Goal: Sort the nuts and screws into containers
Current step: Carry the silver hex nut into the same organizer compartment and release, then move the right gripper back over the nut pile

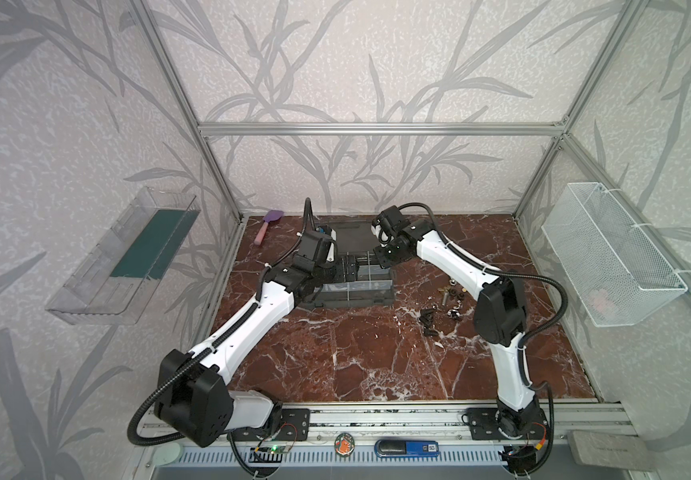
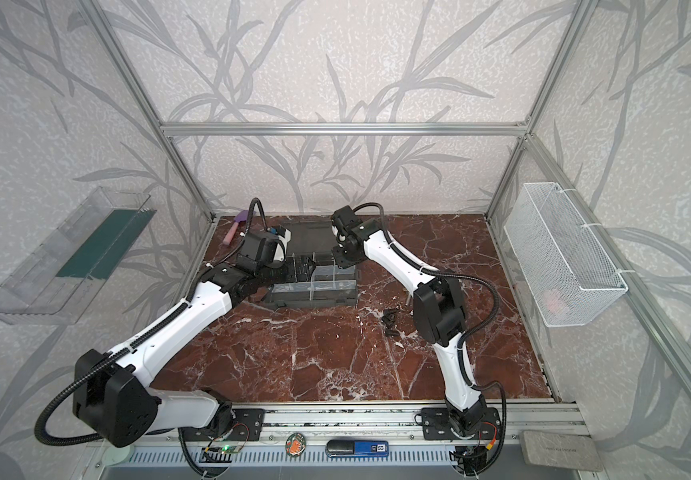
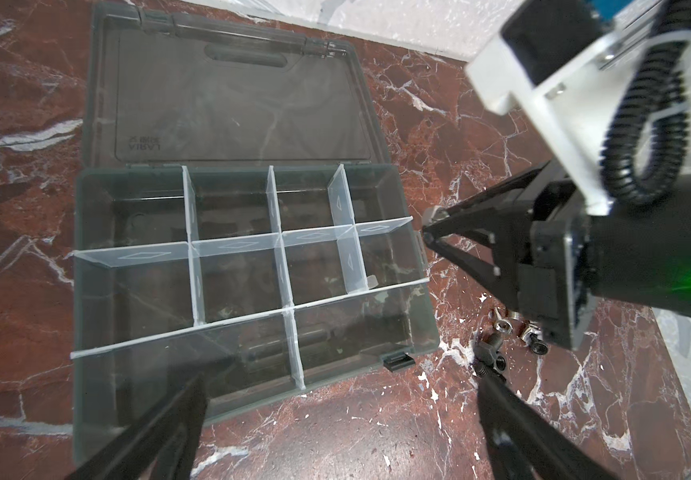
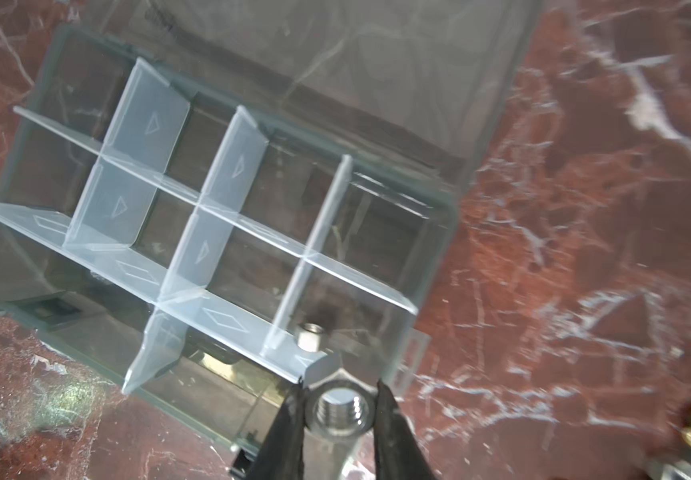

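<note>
- The right gripper is clamping 1 silver hex nut between its fingers, at the short end wall of the open organizer case.
- The left gripper is hanging over the case, fingers spread wide, gripping nothing.
- 1 small nut is lying in an end compartment.
- Loose fasteners are sitting on the marble table beside the case.

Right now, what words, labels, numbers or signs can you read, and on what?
"SD": white label on the blue device.
Organizer case lid: embossed lettering, seen mirrored, too blurred to read.
Clear dividers: diamond and triangle marks only, no words.
Grey block: faint print, too small to read.
</note>
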You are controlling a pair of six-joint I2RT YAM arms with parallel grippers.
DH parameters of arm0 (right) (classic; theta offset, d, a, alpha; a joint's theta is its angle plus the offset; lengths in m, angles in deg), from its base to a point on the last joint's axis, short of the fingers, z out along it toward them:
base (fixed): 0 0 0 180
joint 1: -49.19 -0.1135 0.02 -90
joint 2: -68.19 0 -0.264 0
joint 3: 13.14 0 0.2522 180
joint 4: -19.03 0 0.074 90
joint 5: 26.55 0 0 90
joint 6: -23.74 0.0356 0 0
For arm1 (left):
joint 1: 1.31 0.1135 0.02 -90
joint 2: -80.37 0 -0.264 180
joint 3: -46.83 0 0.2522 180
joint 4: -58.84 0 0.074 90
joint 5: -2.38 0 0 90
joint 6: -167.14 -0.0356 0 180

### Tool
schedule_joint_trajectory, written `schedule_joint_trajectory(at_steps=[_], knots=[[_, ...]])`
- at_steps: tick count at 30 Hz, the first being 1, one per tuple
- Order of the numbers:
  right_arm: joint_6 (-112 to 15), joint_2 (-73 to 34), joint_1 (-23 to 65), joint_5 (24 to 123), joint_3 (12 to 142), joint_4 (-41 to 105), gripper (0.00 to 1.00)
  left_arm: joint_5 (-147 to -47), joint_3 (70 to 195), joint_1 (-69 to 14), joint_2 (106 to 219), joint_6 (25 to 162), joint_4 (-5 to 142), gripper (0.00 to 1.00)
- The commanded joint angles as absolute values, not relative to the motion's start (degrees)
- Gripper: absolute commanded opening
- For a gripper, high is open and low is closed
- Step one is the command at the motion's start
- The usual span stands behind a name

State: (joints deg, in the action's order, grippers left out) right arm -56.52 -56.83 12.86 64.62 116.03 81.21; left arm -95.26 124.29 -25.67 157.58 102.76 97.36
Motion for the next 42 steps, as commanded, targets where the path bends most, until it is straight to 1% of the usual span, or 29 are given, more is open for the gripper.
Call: schedule_joint_trajectory(at_steps=[1, 4, 7, 10, 15, 20, 25, 30, 33, 38, 42], knots=[[-55.42, -60.22, 12.04, 65.20, 118.16, 84.69, 0.18, -95.89, 122.66, -24.64, 156.35, 103.33, 96.12, 1.00], [-55.40, -61.23, 12.06, 64.44, 117.98, 85.23, 0.19, -96.35, 121.40, -23.95, 156.02, 103.80, 94.60, 1.00], [-55.53, -61.52, 12.08, 64.23, 116.74, 85.19, 0.22, -97.49, 120.53, -23.52, 156.36, 104.60, 93.32, 1.00], [-55.45, -61.42, 12.06, 64.24, 115.29, 84.52, 0.30, -98.34, 120.71, -23.39, 156.92, 104.73, 93.26, 1.00], [-55.64, -61.43, 12.10, 63.89, 114.97, 84.40, 0.39, -98.42, 120.60, -23.32, 157.01, 104.73, 92.98, 0.99], [-56.21, -61.20, 12.21, 63.46, 115.62, 84.69, 0.43, -98.86, 120.36, -23.37, 156.83, 104.65, 92.57, 0.99], [-56.37, -58.58, 13.39, 63.45, 115.76, 84.95, 0.44, -100.28, 119.62, -23.37, 156.14, 104.29, 90.79, 0.99], [-56.99, -53.14, 16.55, 62.33, 113.35, 84.61, 0.46, -102.06, 120.05, -23.89, 156.43, 105.28, 89.40, 0.99], [-57.04, -48.90, 19.51, 61.40, 109.08, 82.67, 0.47, -102.88, 122.68, -24.90, 157.65, 105.52, 90.09, 0.99], [-54.95, -42.99, 26.19, 60.02, 99.61, 78.60, 0.48, -101.06, 128.50, -29.12, 161.65, 103.68, 91.53, 1.00], [-53.07, -40.97, 32.09, 59.91, 93.23, 75.83, 0.48, -100.01, 134.53, -34.03, 167.44, 102.11, 92.43, 1.00]])
